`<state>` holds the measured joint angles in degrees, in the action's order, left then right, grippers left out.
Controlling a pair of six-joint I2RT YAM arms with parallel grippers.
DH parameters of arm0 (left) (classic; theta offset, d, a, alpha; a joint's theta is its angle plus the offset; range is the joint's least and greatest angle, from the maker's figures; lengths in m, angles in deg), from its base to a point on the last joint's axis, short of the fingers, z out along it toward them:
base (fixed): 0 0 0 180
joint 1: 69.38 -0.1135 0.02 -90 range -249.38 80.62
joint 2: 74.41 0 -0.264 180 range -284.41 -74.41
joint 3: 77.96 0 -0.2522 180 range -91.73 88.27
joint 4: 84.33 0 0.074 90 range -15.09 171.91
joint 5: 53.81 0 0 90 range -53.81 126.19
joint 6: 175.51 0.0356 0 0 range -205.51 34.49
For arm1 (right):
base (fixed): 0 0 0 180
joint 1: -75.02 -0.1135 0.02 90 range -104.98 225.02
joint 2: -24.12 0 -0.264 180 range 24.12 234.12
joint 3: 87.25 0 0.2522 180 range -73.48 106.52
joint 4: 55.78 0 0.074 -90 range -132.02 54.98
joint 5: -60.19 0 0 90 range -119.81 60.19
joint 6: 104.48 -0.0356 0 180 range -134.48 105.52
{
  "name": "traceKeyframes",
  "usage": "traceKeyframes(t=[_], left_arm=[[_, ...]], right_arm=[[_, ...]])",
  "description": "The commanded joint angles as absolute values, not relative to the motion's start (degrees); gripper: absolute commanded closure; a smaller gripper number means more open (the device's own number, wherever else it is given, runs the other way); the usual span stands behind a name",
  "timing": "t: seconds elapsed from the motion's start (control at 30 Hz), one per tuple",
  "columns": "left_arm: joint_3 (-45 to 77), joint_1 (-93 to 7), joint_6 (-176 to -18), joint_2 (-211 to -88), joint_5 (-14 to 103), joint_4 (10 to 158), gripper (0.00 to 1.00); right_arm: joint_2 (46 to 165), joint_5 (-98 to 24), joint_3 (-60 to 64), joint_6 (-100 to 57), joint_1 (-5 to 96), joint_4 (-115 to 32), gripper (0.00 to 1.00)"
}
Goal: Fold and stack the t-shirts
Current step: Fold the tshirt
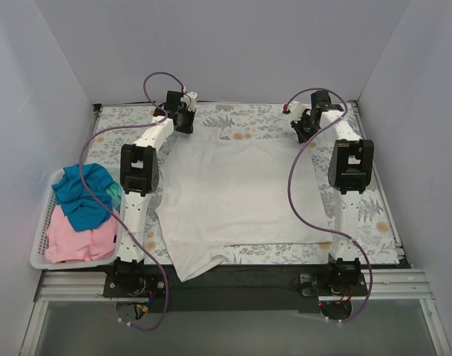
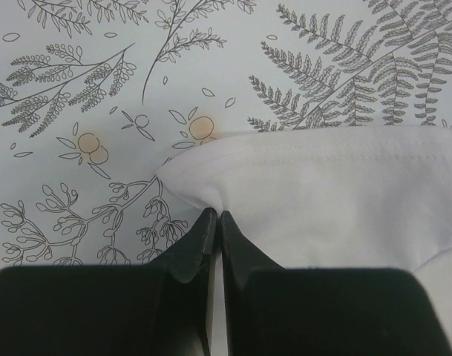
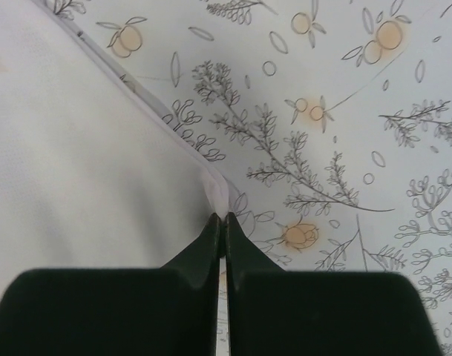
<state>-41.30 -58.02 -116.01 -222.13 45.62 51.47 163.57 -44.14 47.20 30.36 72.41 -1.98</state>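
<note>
Left fingers (image 2: 192, 248) and right fingers (image 3: 205, 245) each pinch an edge corner of the white t-shirt (image 1: 233, 189), soft cloth likely to sag between them.

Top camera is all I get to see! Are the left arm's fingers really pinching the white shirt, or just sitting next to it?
Observer: Really pinching. The left wrist view shows the left fingers shut on a puckered corner of the white t-shirt.
Operator: And the other arm?
Observer: The right wrist view shows the right fingers shut on a tiny peak of the shirt's edge.
Operator: What are the orange blobs near the shirt?
Observer: Up close, they are little round orange fruits printed among the leaves on the table cover.
</note>
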Motion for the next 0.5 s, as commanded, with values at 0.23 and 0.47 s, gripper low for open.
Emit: traceKeyframes(t=[0.23, 0.47], left_arm=[[-23.03, -59.44, -119.26, -200.55, 57.29, 60.54, 1.00], [-11.85, -59.44, -118.47, -191.23, 58.86, 62.05, 1.00]], right_arm=[[152.18, -49.94, 39.55, 31.66, 73.44, 0.26, 0.99], [146.82, -51.70, 34.71, 33.86, 74.40, 0.26, 0.99]])
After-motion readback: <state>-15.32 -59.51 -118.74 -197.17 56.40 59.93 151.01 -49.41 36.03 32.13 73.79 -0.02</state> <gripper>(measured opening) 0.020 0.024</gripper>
